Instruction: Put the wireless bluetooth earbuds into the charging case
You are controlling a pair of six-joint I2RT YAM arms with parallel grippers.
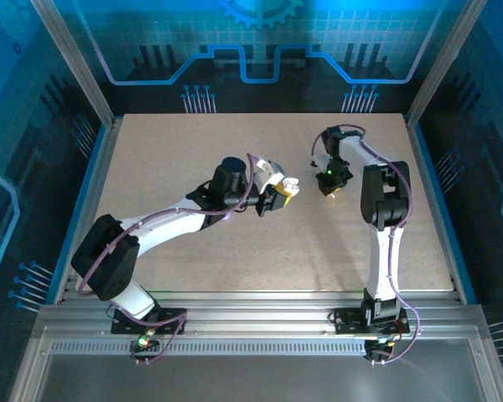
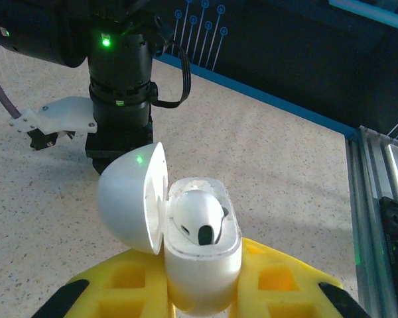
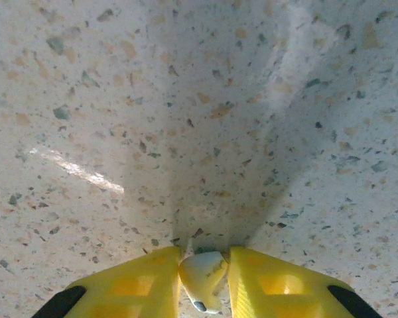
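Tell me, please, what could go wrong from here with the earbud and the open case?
The whitish earbud sits pinched at the jaw tips of the right gripper, so it could slip out. The charging case in the left gripper already holds a seated earbud; aiming at that occupied slot might jam.

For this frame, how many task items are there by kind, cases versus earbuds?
charging case: 1, lid open, held in the left gripper
earbuds: 2, one seated in the case, one pinched in the right gripper
Total: 3
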